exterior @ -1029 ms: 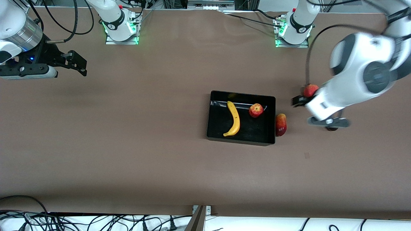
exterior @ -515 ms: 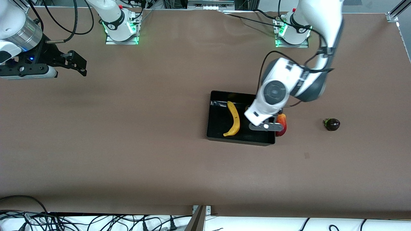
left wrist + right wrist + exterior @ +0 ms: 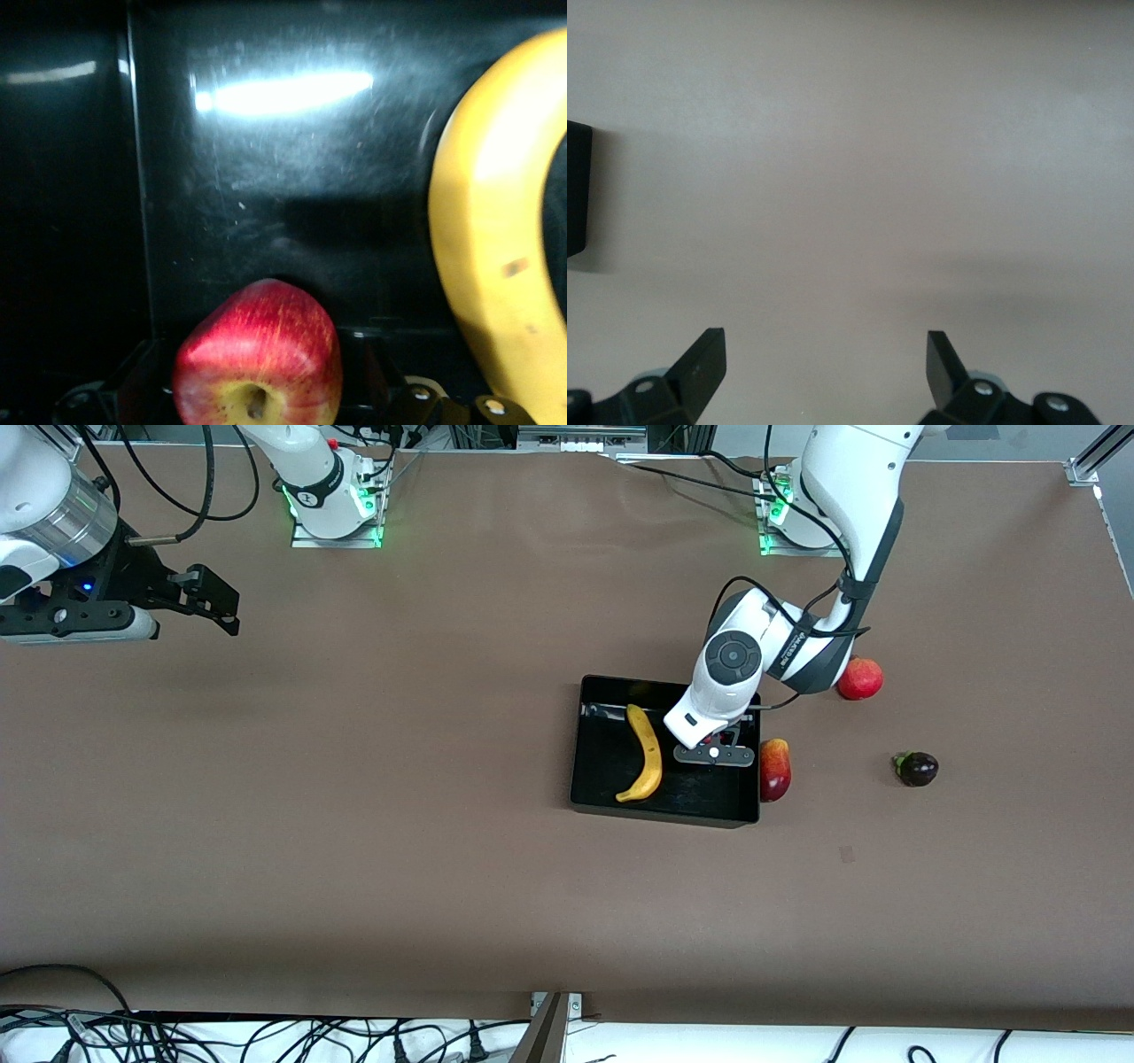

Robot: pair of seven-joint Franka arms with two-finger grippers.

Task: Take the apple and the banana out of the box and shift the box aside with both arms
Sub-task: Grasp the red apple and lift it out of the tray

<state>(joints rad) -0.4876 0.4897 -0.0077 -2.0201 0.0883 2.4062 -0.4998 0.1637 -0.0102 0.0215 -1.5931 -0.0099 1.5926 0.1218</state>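
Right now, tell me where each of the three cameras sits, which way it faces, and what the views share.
Front view: high across the table, facing both arm bases; shows the shallow black plastic box, the left gripper over it, and the right gripper waiting at its own end.
Left wrist view: looks down into the box at the small red-yellow apple between its fingers.
Right wrist view: faces bare brown table, open fingers showing.
Shared: the curved yellow banana appears in front and left wrist views.

The brown table [image 3: 354,824] carries the black box [image 3: 585,779] under the left arm's fingers, a mango [image 3: 775,769] touching its wall, then a pomegranate [image 3: 860,678] and a purple fruit [image 3: 917,768] well apart.
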